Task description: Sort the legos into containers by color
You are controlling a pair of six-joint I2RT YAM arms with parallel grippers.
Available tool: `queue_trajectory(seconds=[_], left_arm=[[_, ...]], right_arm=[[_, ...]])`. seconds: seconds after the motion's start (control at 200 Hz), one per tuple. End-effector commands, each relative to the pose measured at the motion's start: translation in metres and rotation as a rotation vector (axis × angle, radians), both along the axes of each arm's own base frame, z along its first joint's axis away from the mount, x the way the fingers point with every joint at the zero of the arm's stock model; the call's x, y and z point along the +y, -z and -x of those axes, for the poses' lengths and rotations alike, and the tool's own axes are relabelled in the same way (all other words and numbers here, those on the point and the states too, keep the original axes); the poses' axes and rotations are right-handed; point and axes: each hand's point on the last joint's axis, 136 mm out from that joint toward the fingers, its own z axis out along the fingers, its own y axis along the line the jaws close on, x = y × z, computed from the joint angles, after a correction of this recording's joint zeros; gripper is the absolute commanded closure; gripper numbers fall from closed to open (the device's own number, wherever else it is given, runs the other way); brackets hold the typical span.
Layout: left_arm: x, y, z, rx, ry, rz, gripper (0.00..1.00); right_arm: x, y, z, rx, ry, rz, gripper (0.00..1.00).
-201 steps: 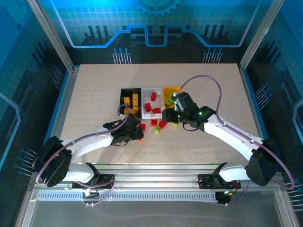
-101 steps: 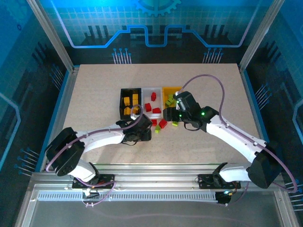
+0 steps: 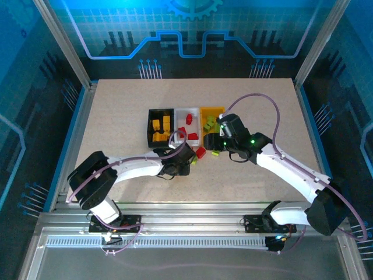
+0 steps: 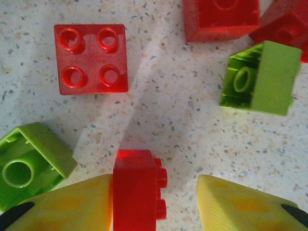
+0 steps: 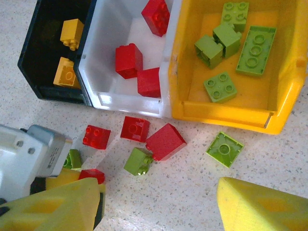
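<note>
1. Jaws of my left gripper are apart, down close to the table. One red brick lies on its side between them. It touches one finger, and I see a gap to the other finger.
2. Jaws of my right gripper are wide apart with nothing between them. It hangs just in front of the bins.
3. Three bins sit side by side: the black bin, the white bin and the yellow bin.
4. Yellow-orange bricks lie in the black bin, red bricks in the white one and green bricks in the yellow one.
5. More loose red bricks and loose green bricks lie on the table near the bins.
</note>
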Motion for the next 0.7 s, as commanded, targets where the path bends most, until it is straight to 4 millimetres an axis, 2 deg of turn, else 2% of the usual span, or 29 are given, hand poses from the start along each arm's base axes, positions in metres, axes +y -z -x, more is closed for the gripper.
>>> queue_trajectory(seconds=[0.0,0.19,0.405,0.54,0.615,0.695], left_arm=[[0.008,-0.003,-0.01,-0.027,0.004,-0.092,0.52],[0.008,0.001,-0.015,-0.019,0.019,-0.137,0.67],[0.001,-0.02,-0.014,-0.046,0.031,-0.078,0.81],[-0.005,-0.051,-0.022,-0.09,0.02,-0.02,0.83],[-0.006,-0.077,-0.039,-0.126,-0.009,0.037,0.83],[-0.006,-0.101,-0.066,-0.165,-0.045,0.093,0.83]], right_arm=[[-0.004,-0.007,-0.002,-0.019,0.022,-0.033,0.33],[-0.008,-0.008,0.0,-0.022,0.029,-0.037,0.33],[-0.02,-0.013,-0.002,-0.032,0.061,-0.043,0.33],[-0.027,-0.015,-0.002,-0.035,0.08,-0.051,0.33],[-0.032,-0.015,-0.002,-0.036,0.09,-0.051,0.33],[-0.037,-0.013,0.0,-0.032,0.101,-0.05,0.33]])
